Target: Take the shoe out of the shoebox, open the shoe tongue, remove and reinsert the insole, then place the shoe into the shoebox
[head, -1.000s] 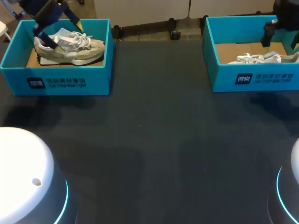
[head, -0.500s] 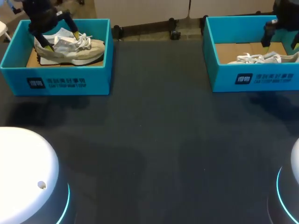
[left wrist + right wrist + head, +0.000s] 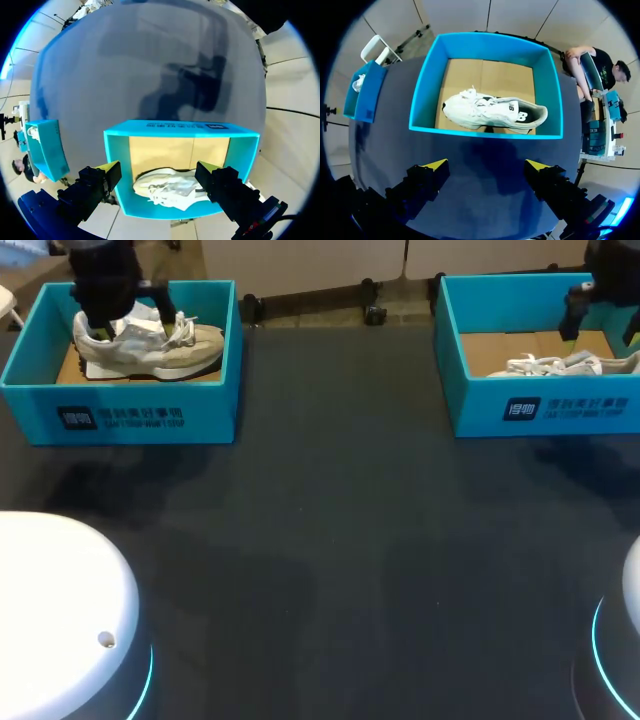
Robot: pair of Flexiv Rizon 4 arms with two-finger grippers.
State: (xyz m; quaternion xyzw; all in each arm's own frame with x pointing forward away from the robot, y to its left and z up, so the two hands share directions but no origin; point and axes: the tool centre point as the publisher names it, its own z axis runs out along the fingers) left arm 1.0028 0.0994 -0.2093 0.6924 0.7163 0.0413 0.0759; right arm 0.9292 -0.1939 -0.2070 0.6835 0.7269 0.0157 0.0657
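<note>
A beige shoe [image 3: 185, 345] lies on its sole in the teal shoebox [image 3: 140, 410] at the table's far left. My left gripper [image 3: 125, 320] hangs open just over the shoe's heel and tongue. In the left wrist view the shoe [image 3: 172, 190] lies in the box [image 3: 180, 131] beneath the open left gripper [image 3: 159, 169], untouched. A white shoe [image 3: 560, 366] lies in a second teal shoebox [image 3: 560, 405] at the far right. My right gripper [image 3: 600, 328] hovers open above it. In the right wrist view that shoe [image 3: 490, 112] and box [image 3: 485, 41] lie ahead of the right gripper [image 3: 486, 165].
The dark table top [image 3: 340, 520] stretches between the two boxes and towards the front. White rounded robot bases with blue light rings stand at the front left [image 3: 50, 610] and front right [image 3: 625, 640].
My left gripper has turned and come down closer over the beige shoe's heel. The right arm and both shoes have stayed put.
</note>
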